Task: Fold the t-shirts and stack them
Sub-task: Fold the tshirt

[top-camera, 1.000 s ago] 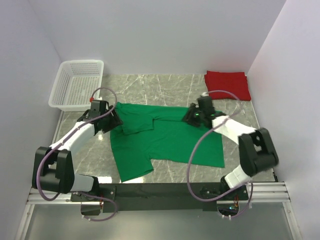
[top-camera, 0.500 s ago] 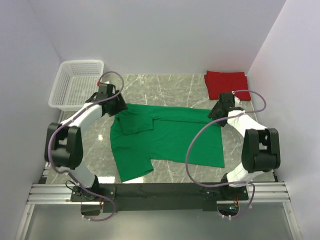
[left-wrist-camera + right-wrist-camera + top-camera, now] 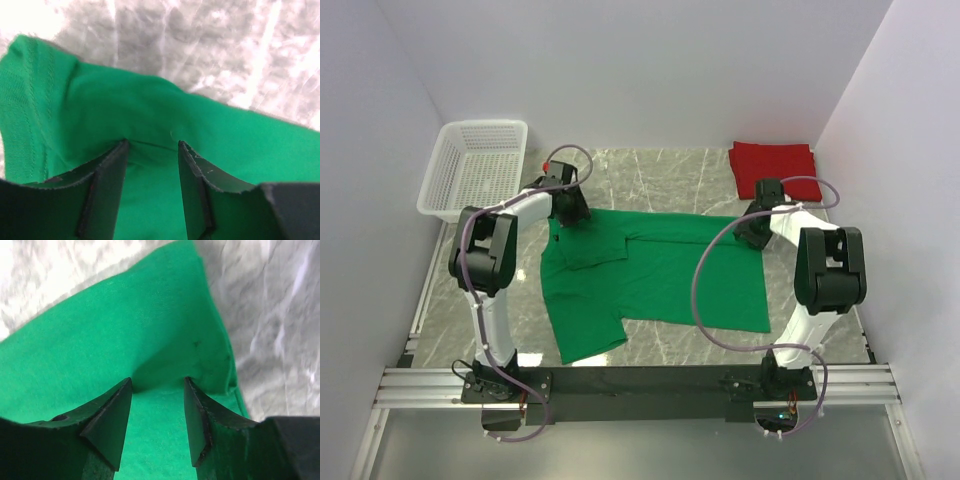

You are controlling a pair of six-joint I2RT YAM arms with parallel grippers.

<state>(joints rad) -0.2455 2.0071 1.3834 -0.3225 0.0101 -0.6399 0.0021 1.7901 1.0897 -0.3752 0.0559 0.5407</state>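
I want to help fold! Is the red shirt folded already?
Folded: the red shirt lies as a compact rectangle in the far right corner.

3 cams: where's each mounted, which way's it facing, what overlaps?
Top external: above, behind the bases, facing down at the marble table; both arms show, left gripper and right gripper at far corners of the green t-shirt.
Left wrist: on that wrist, looking down past its fingers at the shirt's edge.
Right wrist: likewise, fingers over the shirt's corner.
Shared: all see green t-shirt and marble.
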